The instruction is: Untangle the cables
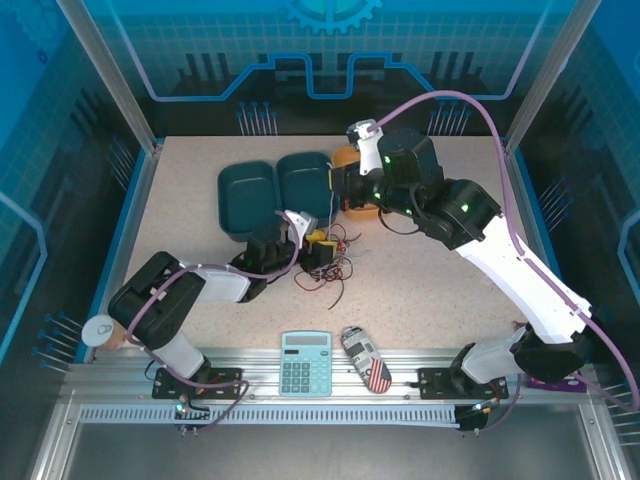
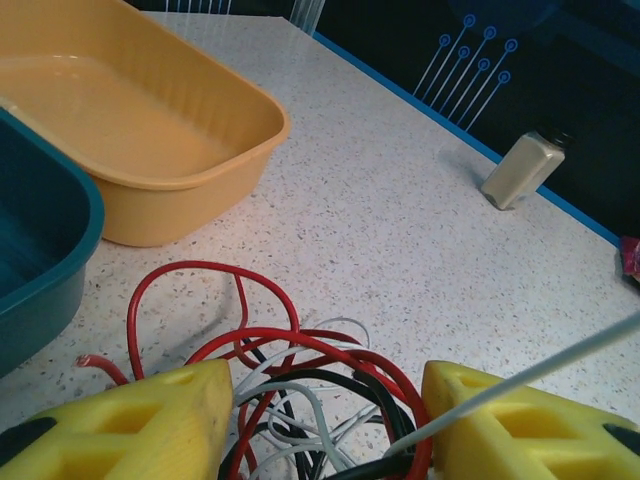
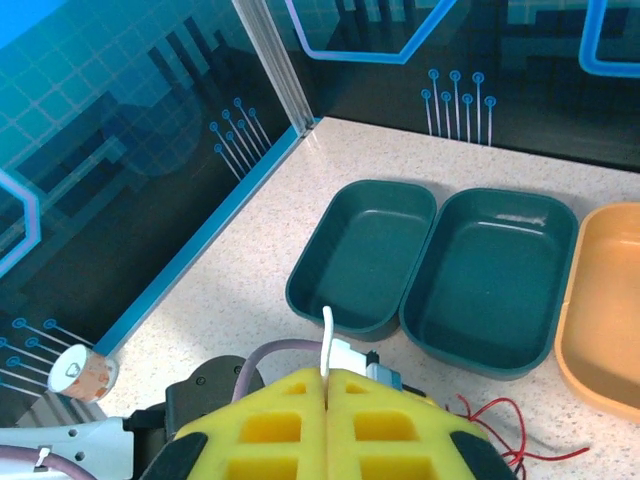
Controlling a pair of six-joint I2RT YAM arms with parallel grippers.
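Now, mid-separation, your left tool stands open-jawed astride the tangled cables on the tabletop beside the orange tray, while your right tool is clamped on a white cable; next, close on one strand and draw it free gently

You're working in a robotics lab cell: aluminium frame posts rise at upper left and right, blue circuit-patterned panels wall the top, and a slotted mounting rail edges the speckled table along the bottom.
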